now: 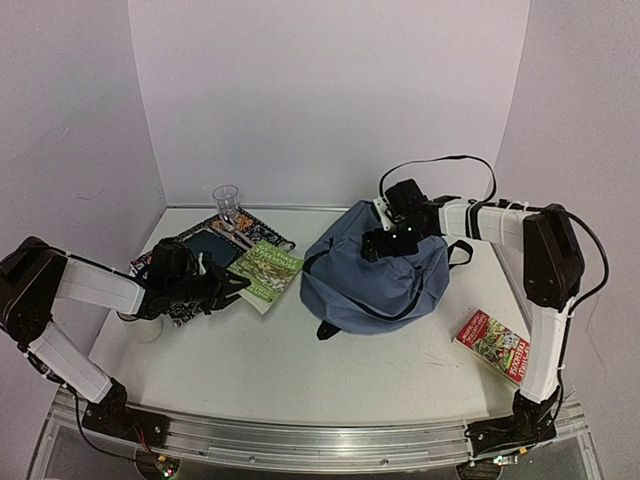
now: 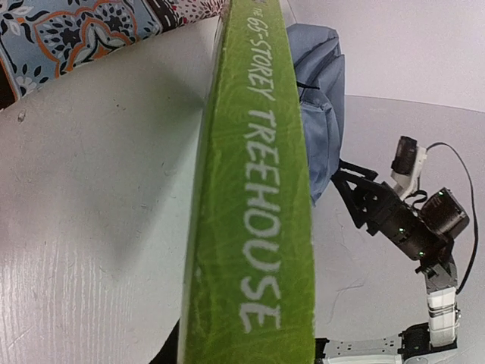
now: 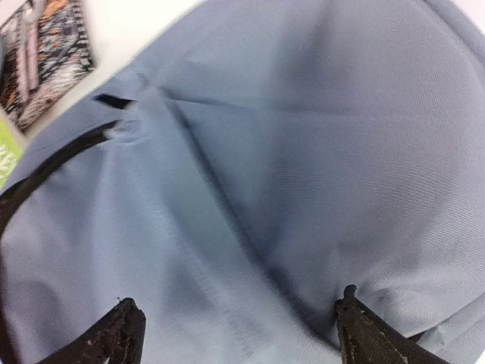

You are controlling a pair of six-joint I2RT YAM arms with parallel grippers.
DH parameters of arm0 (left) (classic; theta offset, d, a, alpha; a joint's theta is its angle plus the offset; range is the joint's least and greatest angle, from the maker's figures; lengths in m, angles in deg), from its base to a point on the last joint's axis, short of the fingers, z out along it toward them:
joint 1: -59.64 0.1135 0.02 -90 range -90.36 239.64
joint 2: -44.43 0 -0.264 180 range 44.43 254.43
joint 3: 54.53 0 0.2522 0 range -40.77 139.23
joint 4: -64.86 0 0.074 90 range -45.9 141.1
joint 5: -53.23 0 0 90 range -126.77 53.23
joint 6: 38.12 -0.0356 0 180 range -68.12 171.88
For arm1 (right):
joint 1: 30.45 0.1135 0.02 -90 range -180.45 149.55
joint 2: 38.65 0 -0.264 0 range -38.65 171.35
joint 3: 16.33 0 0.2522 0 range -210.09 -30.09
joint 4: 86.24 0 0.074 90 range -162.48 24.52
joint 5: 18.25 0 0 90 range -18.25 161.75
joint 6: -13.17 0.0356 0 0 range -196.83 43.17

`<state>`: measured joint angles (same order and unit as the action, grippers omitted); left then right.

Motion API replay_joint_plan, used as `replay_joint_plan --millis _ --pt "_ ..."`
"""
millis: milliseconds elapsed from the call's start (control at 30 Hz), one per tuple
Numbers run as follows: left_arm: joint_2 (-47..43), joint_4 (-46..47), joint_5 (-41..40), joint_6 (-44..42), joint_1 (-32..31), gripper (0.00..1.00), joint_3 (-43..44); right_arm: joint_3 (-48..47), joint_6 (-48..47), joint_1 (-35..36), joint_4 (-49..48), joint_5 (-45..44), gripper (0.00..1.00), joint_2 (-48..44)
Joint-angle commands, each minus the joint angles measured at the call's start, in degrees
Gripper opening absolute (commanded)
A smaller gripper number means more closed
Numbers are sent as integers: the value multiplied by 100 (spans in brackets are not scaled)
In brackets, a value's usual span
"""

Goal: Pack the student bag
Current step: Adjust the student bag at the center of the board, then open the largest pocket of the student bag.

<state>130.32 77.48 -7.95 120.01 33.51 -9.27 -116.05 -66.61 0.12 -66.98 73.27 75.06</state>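
The student bag (image 1: 375, 270), a soft grey-blue backpack with a dark zipper line, lies right of the table's middle. My right gripper (image 1: 385, 240) hangs over its top, open; in the right wrist view the bag fabric (image 3: 288, 152) fills the frame, and both dark fingertips (image 3: 125, 330) stand wide apart at the cloth. My left gripper (image 1: 228, 285) is shut on the left edge of a green book (image 1: 268, 270). In the left wrist view the green book's spine (image 2: 250, 189) reads "Storey Treehouse" and hides the jaws, with the bag (image 2: 318, 91) beyond it.
A patterned placemat (image 1: 262, 228) and a dark teal notebook (image 1: 207, 247) lie behind the green book. A clear glass (image 1: 226, 203) stands at the back left. A red book (image 1: 493, 345) lies near the right arm's base. White walls close the back and sides.
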Motion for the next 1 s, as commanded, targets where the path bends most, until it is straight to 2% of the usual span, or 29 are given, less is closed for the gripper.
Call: replay_joint_plan --millis 0,200,433,633,767,967 --pt "-325 311 159 -373 29 0 335 263 -355 405 379 -148 90 -905" --pt "-473 176 227 -460 29 0 302 758 -621 981 559 -40 89 -1215" --pt "-632 -38 220 -527 29 0 293 1047 -675 1423 686 23 85 -1047" --pt "-760 -145 222 -564 29 0 321 1250 -648 1540 884 -94 77 -1133" --pt "-802 -216 238 -602 29 0 329 1401 -623 1540 1107 -474 66 -1182" --pt "-818 -327 269 -675 29 0 385 1520 -618 1542 1283 -798 61 -1474"
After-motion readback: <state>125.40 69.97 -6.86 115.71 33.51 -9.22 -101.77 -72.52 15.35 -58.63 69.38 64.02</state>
